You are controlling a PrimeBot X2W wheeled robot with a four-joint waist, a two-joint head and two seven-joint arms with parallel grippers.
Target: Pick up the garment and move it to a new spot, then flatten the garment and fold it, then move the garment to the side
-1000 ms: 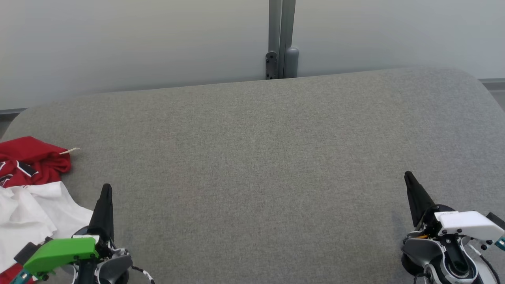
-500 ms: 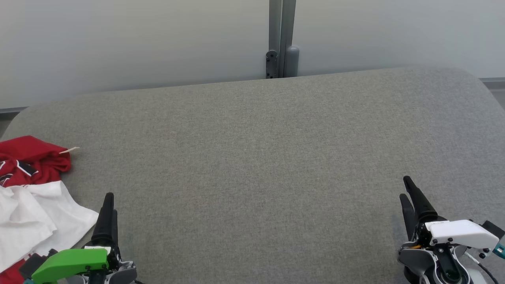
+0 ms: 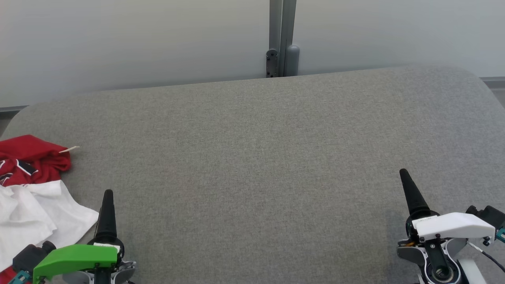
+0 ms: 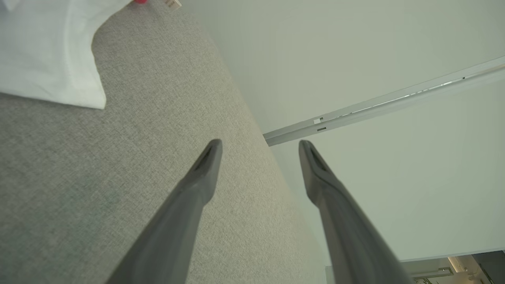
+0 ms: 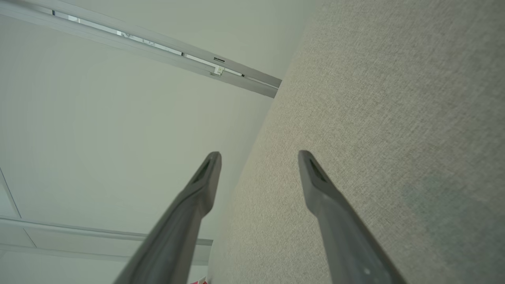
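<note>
The garment point(image 3: 27, 185) lies crumpled at the left edge of the grey fabric table point(image 3: 252, 157), red cloth at the back and white cloth in front. My left gripper point(image 3: 107, 195) hovers just right of its white part, apart from it, seen edge-on. In the left wrist view the left gripper point(image 4: 260, 144) is open and empty, with the white cloth point(image 4: 47, 51) at the upper left. My right gripper point(image 3: 406, 177) is at the lower right, far from the garment. The right wrist view shows the right gripper point(image 5: 258, 154) open with nothing between its fingers.
A pale wall with a grey vertical post point(image 3: 281, 39) stands behind the table's far edge. The table's grey surface stretches wide between the two grippers. A small paper tag point(image 3: 70, 149) sticks out of the red cloth.
Both grippers have gone from shut to open. Both arms shifted slightly in place. The garment has not moved.
</note>
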